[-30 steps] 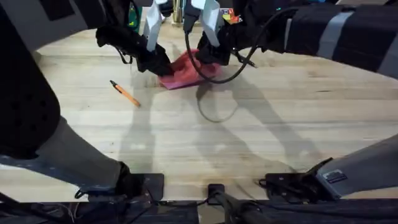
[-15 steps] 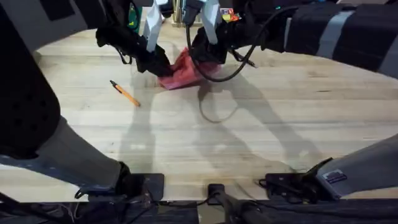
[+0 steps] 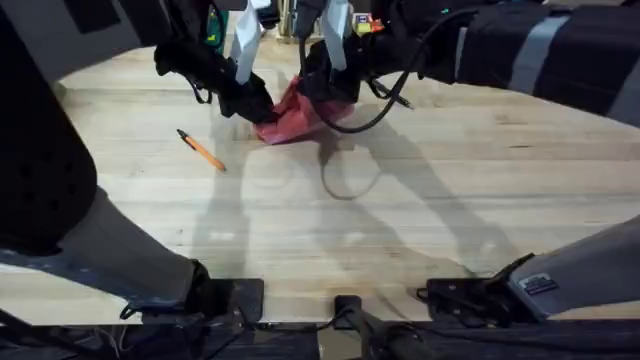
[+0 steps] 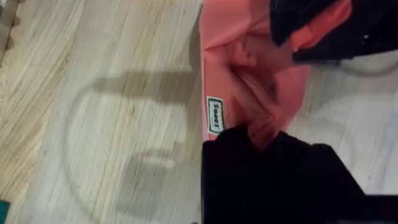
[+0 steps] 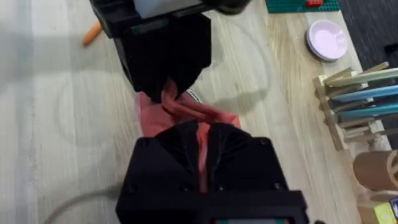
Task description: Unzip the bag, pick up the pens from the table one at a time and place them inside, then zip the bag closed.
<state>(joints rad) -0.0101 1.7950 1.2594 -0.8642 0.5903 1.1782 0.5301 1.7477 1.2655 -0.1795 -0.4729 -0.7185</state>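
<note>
Pink bag (image 3: 292,115) | left gripper's fingers gripping one end, right's a raised fold | orange pen (image 3: 201,150) apart

Pale wooden planks (image 3: 420,200) with light grain, spread wide. Soft grey shadows across the boards, one a thin looping curve (image 3: 350,180). Off to one side, a wooden holder (image 5: 357,102) with coloured plates (image 5: 367,96) upright in its slots. Near it, a small round lilac dish (image 5: 329,38) and a green mat (image 5: 301,5) at the edge. Beside the holder, a cardboard tube (image 5: 376,171). Even, diffuse light, no hard glare.
</note>
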